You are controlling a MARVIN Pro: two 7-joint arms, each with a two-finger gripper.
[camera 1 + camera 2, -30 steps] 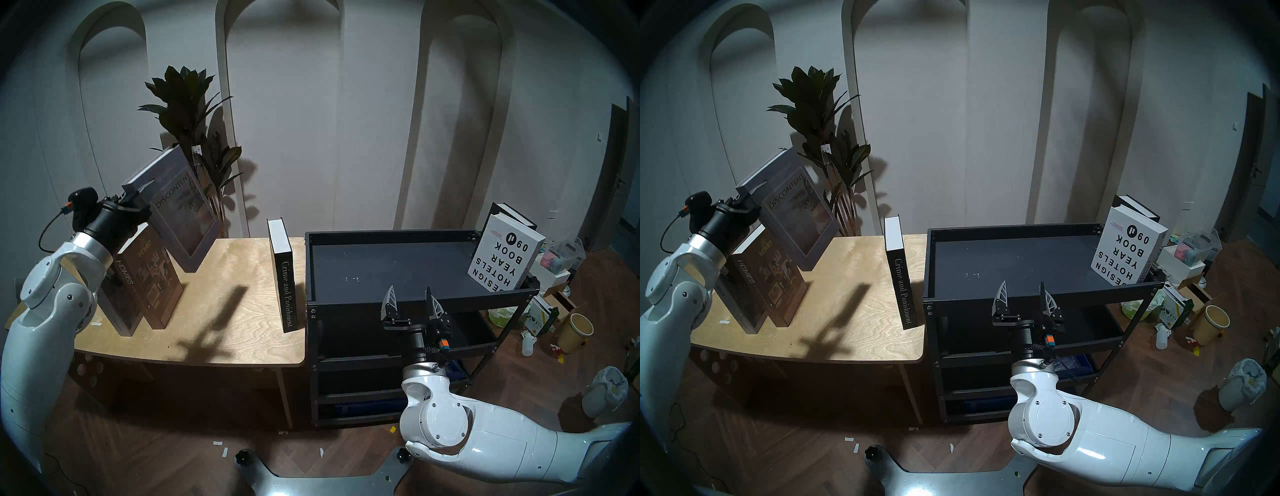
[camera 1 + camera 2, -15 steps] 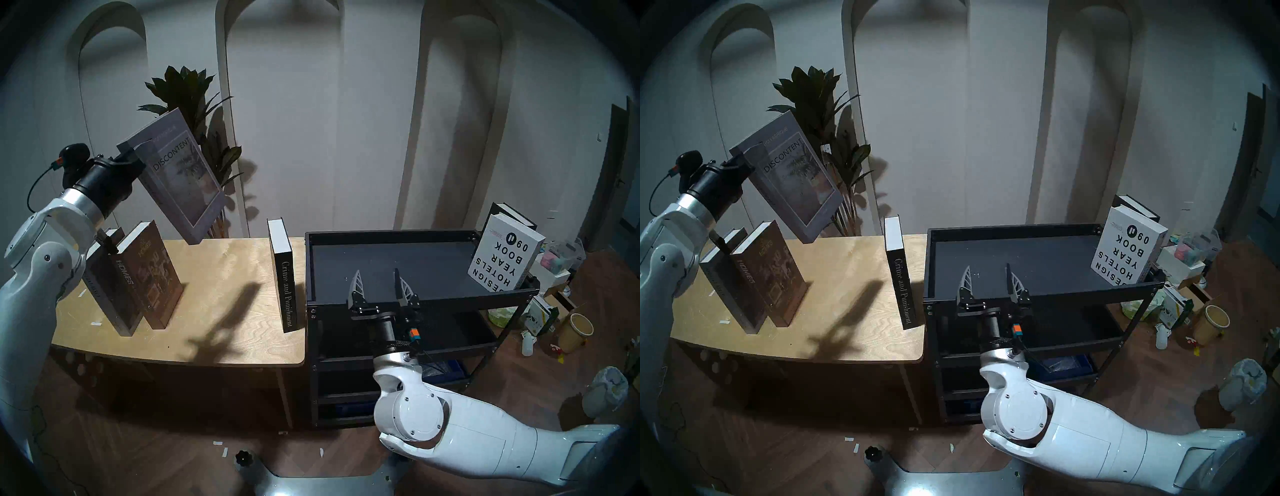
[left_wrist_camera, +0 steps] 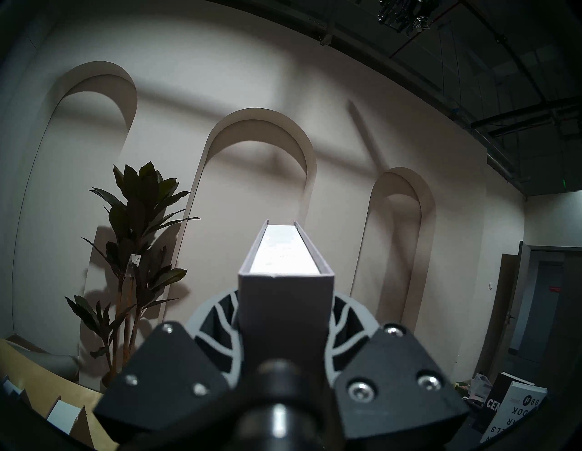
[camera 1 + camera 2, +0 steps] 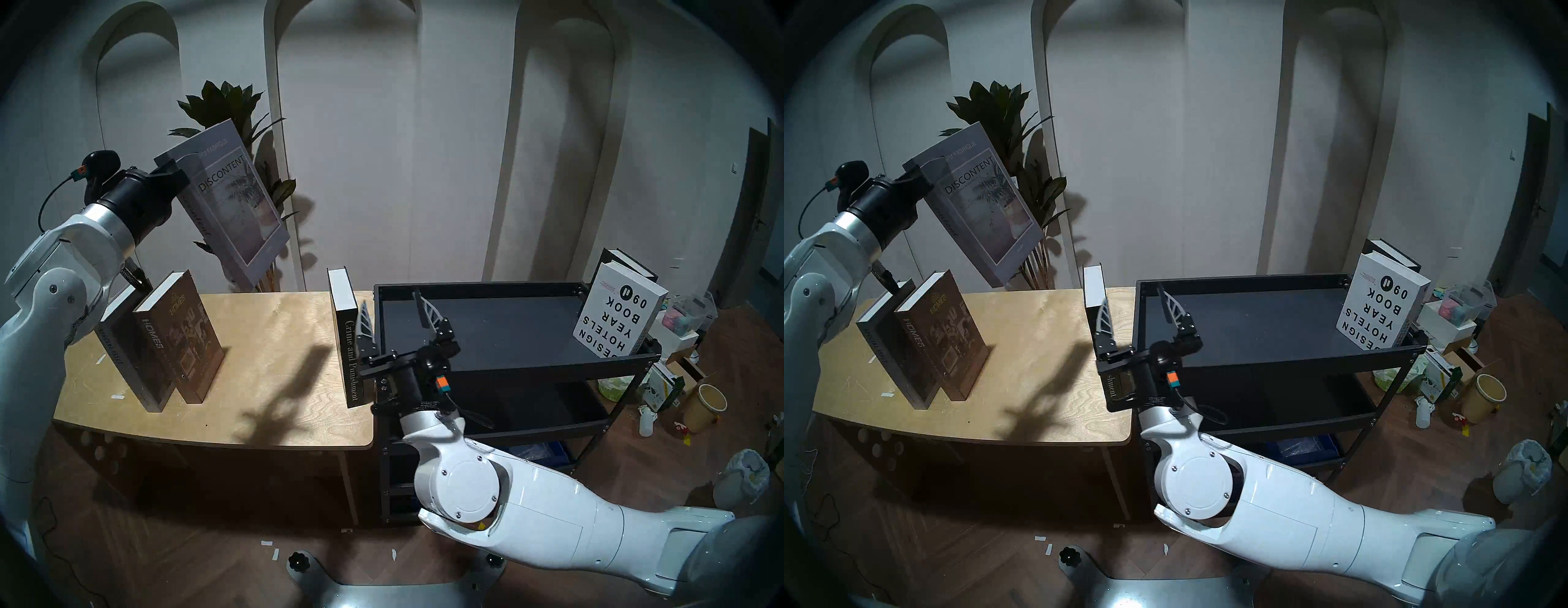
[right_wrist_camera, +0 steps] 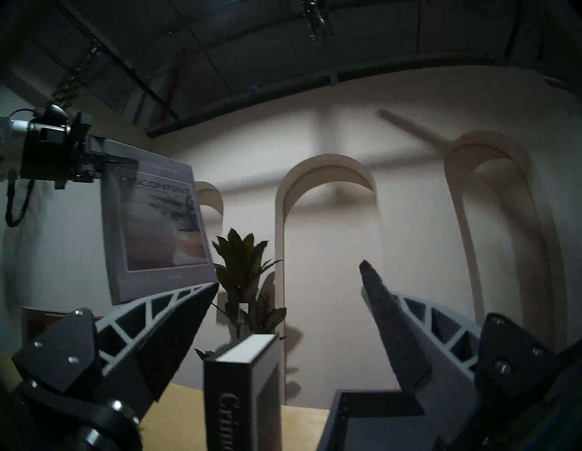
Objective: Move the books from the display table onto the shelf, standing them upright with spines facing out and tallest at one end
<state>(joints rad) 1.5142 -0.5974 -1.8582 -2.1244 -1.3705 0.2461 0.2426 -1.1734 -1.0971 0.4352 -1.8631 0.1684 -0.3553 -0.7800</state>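
Observation:
My left gripper [image 4: 172, 170] is shut on the spine end of the grey "Discontent" book [image 4: 242, 204], which hangs tilted in the air over the back left of the display table [image 4: 275, 382]. The left wrist view shows that book [image 3: 285, 302] clamped between the fingers. "Special Issue" [image 4: 121, 339] and "Homes" [image 4: 182, 339] stand on the table's left. Black "Crime and Punishment" [image 4: 348, 339] stands upright at the table's right edge. My right gripper [image 4: 390, 299] is open just beside it, near the shelf's [image 4: 530, 367] left corner. "Design Hotels Yearbook" [image 4: 615, 310] and a black book [image 4: 628, 263] lean at the shelf's right end.
A potted plant [image 4: 237, 110] stands behind the table, close to the lifted book. Boxes, a yellow bucket [image 4: 704, 407] and a lined bin [image 4: 742, 479] clutter the floor to the right of the shelf. The shelf butts against the table's right edge.
The left arm has lifted the "Discontent" book off the table, up and slightly right. The right arm has swung left from the shelf's front to "Crime and Punishment", its jaws still open.

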